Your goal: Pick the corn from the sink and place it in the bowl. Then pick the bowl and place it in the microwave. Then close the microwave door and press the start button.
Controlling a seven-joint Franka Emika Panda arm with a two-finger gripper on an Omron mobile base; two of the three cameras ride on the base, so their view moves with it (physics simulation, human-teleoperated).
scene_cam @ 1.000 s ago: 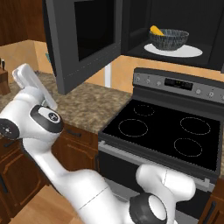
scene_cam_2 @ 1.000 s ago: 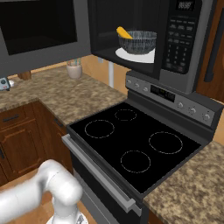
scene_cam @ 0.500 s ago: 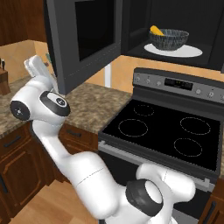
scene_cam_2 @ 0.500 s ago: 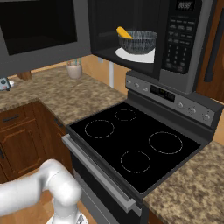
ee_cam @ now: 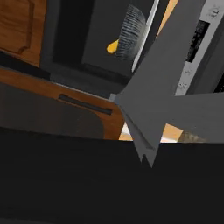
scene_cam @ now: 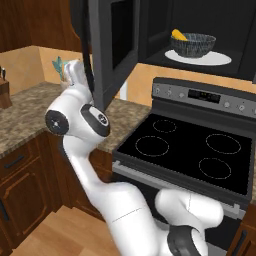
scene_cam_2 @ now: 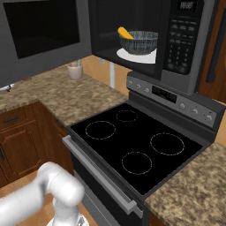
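The microwave (scene_cam_2: 183, 39) hangs over the stove with its cavity showing. Inside it, the ribbed dark bowl (scene_cam: 192, 44) (scene_cam_2: 139, 41) (ee_cam: 131, 33) rests on the white turntable plate (scene_cam: 220, 58). The yellow corn (scene_cam: 178, 34) (scene_cam_2: 124, 32) (ee_cam: 112, 46) lies in the bowl. The microwave door (scene_cam: 112, 47) (scene_cam_2: 39, 31) (ee_cam: 109, 183) stands swung out to the left. My gripper (scene_cam: 79, 75) sits at the door's outer face, open and holding nothing, its fingers hidden by the door's edge. It touches the door. The sink is out of view.
A black glass-top stove (scene_cam_2: 137, 141) with its control panel (scene_cam: 200, 95) sits under the microwave. Speckled counter (scene_cam_2: 62, 95) runs left of it, with a small cup (scene_cam_2: 75, 69) at the wall. Wooden cabinets (scene_cam: 20, 175) stand below.
My arm has risen and swung right, up to the door's outer face. The door has turned a little away from its widest position.
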